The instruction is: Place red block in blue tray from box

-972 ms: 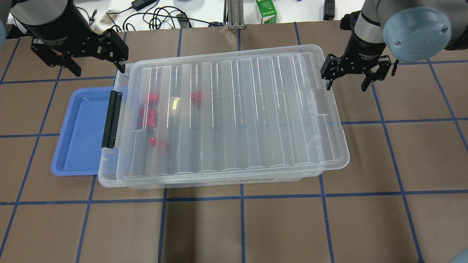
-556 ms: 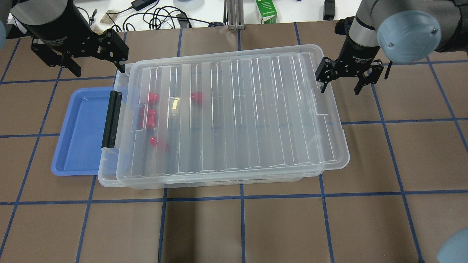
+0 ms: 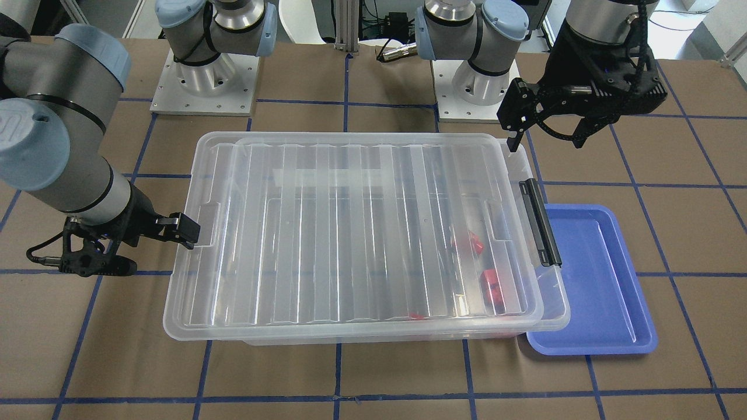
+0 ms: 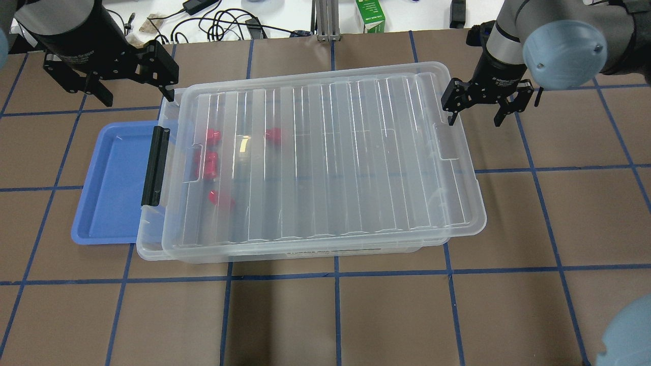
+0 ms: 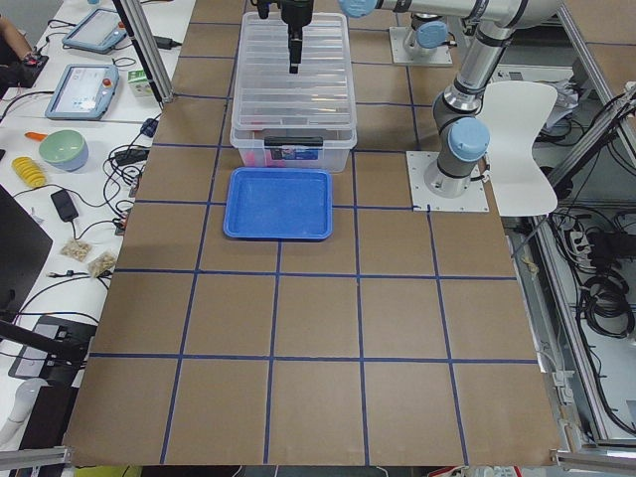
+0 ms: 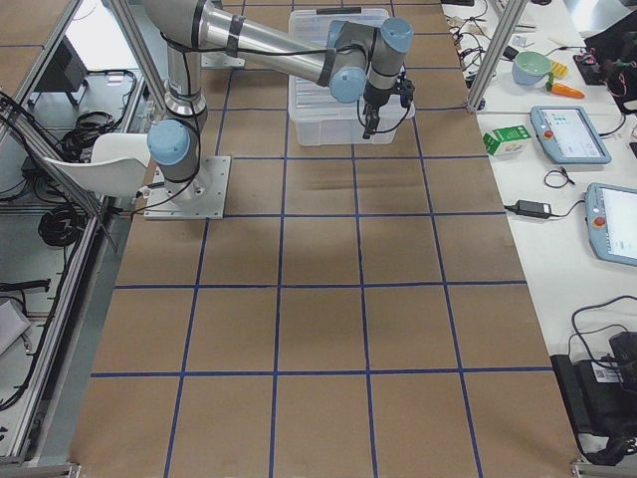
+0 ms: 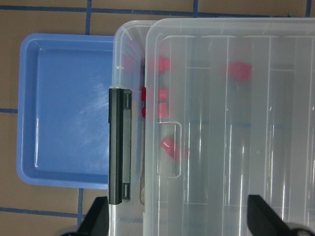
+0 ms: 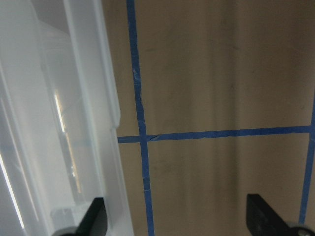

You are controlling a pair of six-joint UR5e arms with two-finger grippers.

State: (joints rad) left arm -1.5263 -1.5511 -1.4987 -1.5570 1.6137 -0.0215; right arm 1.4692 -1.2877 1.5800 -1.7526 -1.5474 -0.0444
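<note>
The table point(image 4: 386, 315) is carrying everything. The box point(image 4: 150, 239) is lying across its middle, long side running between the two arms, so each arm is facing one short end. The lid point(image 4: 356, 152) is resting on the box, slid a little toward the right arm and not square with the rim. It is covering the blocks, so by the look of it the lid has to come off first.

The tray point(image 4: 112, 183) is sitting empty just beside the box's latch end, its near edge tucked by the box rim. That is probably keeping the carry short.

The left gripper point(image 4: 135, 91) is hanging above the far corner at the latch end with jaws spread wide and nothing in them. The right gripper point(image 4: 474, 121) is hovering low beside the lid's other short edge, also spread and empty. Whether a finger is touching the lid cannot be told. Both seem to be standing ready for the lid.

The latch point(image 4: 155, 165) is lying along the box's short side next to the tray.

The red blocks are lying inside the box, near the latch end, under the lid.

Counting: one table, one box, one lid, one tray, two grippers, one latch. Four red blocks are showing clearly through the lid. Smaller red patches by the rim may be more.
</note>
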